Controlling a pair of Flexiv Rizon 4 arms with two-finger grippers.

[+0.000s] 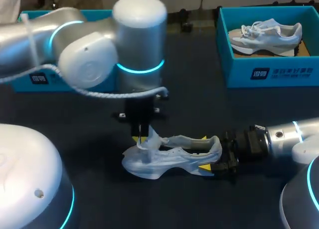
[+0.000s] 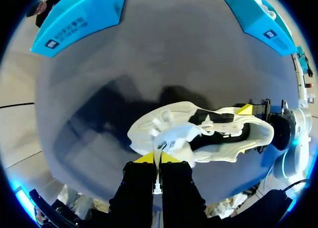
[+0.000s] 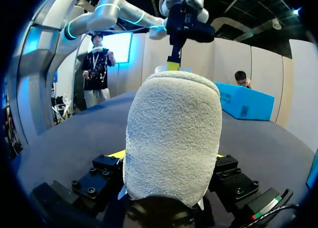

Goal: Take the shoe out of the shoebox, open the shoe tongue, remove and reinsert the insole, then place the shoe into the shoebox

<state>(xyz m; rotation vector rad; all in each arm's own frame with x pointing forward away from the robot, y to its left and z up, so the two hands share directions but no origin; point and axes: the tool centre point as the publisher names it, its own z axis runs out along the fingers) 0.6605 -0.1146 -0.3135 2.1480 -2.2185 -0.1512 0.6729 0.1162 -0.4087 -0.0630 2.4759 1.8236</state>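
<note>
Shoe (image 1: 169,156): left gripper (image 2: 158,158) pinches tongue (image 2: 175,137), apparently; right gripper (image 1: 205,152) clamps heel (image 3: 171,138).

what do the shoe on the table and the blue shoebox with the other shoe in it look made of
The shoe looks like pale soft textile, perhaps with synthetic overlays; its heel, close in the right wrist view, shows a nubbly, fleece-like nap. The shoebox seems matte blue cardboard: thin, straight walls.
</note>
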